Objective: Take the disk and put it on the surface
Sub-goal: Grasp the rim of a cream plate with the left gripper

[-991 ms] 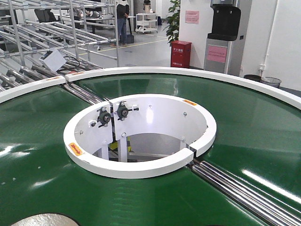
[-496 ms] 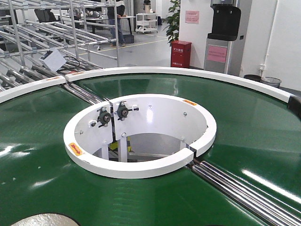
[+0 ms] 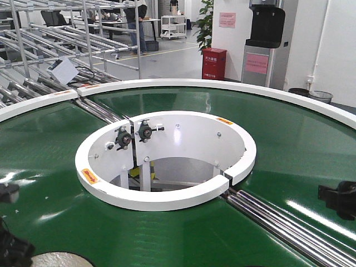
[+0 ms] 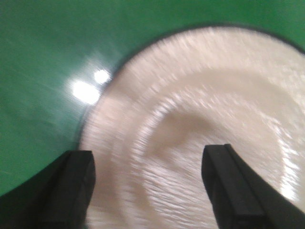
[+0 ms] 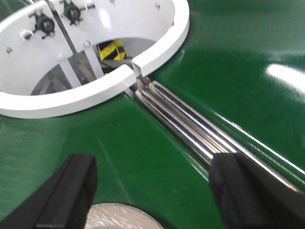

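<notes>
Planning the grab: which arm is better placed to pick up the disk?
Left. The left gripper, open, hangs over the disk, which fills its view; the right gripper sees only the disk's edge.

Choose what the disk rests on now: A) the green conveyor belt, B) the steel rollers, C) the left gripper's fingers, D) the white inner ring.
A: the disk lies flat on the green conveyor belt, with the left gripper open over it and not holding it.
</notes>
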